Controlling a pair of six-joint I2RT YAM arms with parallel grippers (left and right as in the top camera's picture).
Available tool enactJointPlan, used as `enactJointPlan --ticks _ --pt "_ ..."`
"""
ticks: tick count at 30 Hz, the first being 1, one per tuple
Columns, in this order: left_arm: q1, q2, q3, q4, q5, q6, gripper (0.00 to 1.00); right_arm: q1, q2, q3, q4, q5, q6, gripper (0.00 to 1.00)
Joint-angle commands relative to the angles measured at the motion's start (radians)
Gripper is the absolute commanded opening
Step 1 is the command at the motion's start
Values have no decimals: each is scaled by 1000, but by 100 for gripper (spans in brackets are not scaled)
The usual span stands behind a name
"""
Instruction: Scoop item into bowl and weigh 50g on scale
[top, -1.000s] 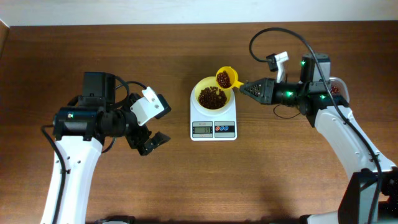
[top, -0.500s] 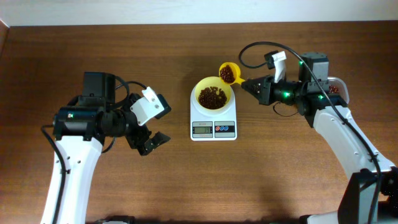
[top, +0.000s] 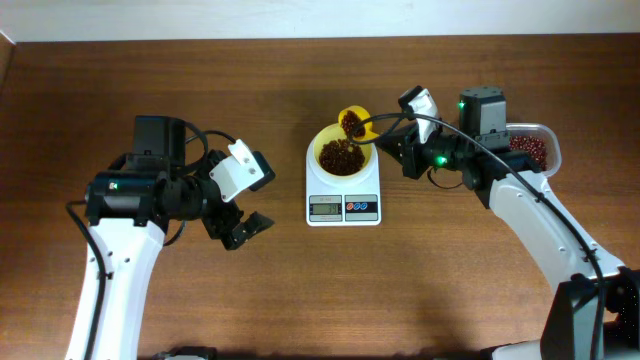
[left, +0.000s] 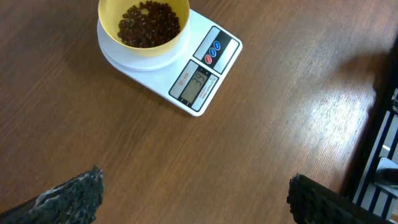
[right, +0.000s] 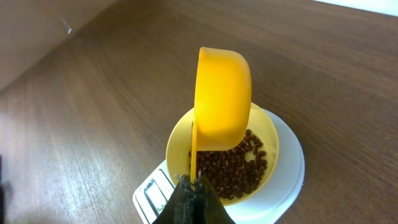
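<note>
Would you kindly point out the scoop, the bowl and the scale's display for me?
scoop (right: 222, 99), right wrist view, on its tipped yellow outer wall.
bowl (left: 109, 18), left wrist view, on its bare inner wall.
scale's display (left: 196, 84), left wrist view, on the grey screen.

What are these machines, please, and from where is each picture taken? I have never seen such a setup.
These are two robot arms at a wooden table. One picture looks down from above the table; the other two come from a small camera on each arm's wrist, so part of that arm's own fingers shows at the bottom edge.

In the middle stands a white scale with a yellow bowl on it, partly filled with brown beans. At the right edge is a clear container with more beans.

The right fingers are shut on the handle of a yellow scoop, tipped on its side over the bowl. The left fingers are wide open and hold nothing; they point toward the scale from the side.
</note>
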Motion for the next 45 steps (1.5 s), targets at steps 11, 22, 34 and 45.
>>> enactJointPlan --ticks 11,22,34,45 --pt "2 0 7 2 3 -10 99 7 17 2 27 -77 -53 4" --pt "2 0 7 2 3 -10 99 7 24 -1 40 -108 -53 4" --pt "2 0 7 2 3 -10 99 5 25 -3 61 -61 -53 4" --pt "2 0 7 2 3 -10 99 6 44 -3 77 -50 -52 4"
